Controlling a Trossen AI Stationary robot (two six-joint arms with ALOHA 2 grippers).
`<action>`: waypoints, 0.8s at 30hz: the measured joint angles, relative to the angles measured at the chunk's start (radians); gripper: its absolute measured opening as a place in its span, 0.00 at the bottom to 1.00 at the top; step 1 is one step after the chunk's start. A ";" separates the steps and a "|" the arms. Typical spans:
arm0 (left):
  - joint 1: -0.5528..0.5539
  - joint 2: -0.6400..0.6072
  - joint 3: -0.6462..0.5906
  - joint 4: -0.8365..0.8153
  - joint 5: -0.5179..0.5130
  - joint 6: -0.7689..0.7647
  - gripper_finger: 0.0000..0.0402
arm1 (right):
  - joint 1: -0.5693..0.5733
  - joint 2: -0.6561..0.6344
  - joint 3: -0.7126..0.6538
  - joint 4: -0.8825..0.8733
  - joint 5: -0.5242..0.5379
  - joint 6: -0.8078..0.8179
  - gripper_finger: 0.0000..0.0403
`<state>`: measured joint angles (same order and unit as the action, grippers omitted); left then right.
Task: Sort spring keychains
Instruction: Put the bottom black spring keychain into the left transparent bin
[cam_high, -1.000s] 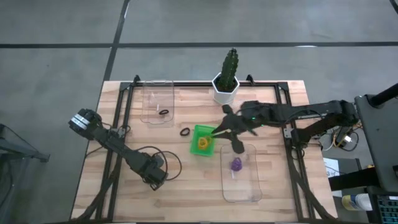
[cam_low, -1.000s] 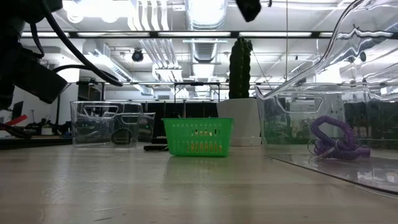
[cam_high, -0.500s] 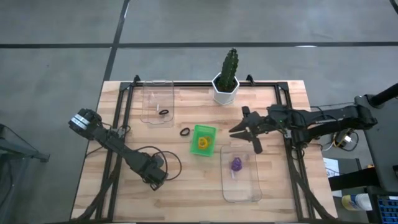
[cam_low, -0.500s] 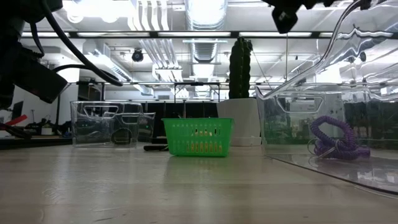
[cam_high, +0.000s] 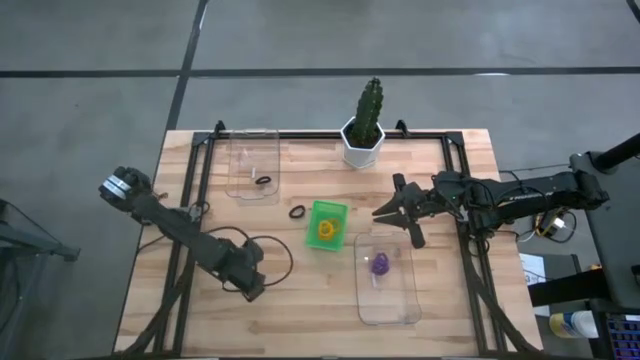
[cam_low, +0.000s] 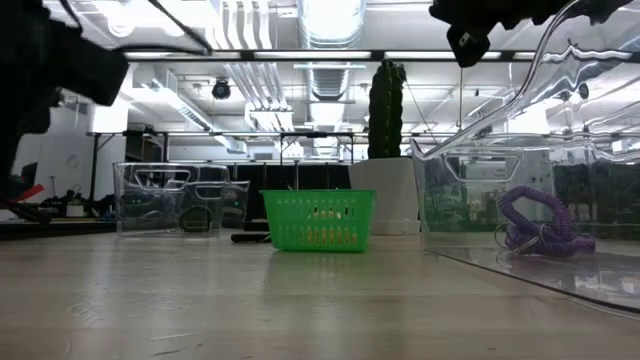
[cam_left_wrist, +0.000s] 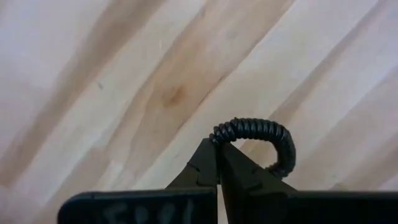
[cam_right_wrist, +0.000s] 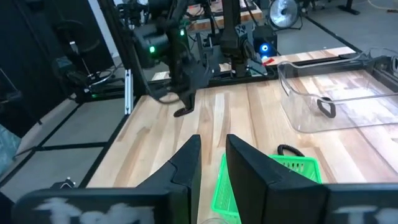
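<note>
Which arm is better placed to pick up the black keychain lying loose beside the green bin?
Right, probably. The right tool hovers just past the green bin, on the other side from the black keychain. The left tool sits down at the table's near-left, already shut on a black keychain.

Bare table (cam_high: 300, 300) lies open; cactus pot (cam_high: 363, 143) blocks the far edge.

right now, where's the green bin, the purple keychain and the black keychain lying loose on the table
green bin (cam_high: 341, 209): high view, its rim at the far corner.
purple keychain (cam_high: 380, 264): high view, middle of the coil, inside the clear tray.
black keychain (cam_high: 297, 212): high view, on the loop, bare wood beside the bin.
</note>
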<state>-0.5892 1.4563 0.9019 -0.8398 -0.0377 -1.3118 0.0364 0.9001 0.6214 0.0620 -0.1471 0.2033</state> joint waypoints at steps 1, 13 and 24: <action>0.000 -0.014 0.002 -0.002 -0.017 0.006 0.00 | 0.000 0.000 0.000 0.000 0.000 0.000 0.17; -0.001 -0.243 0.010 0.284 -0.322 0.294 0.00 | 0.000 0.000 -0.001 -0.003 0.000 -0.001 0.21; -0.001 -0.371 0.009 0.736 -0.361 0.682 0.00 | 0.000 0.000 -0.001 -0.004 0.000 -0.006 0.17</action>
<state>-0.5903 1.0853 0.9104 -0.1041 -0.3991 -0.6295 0.0364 0.9005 0.6205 0.0582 -0.1471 0.1970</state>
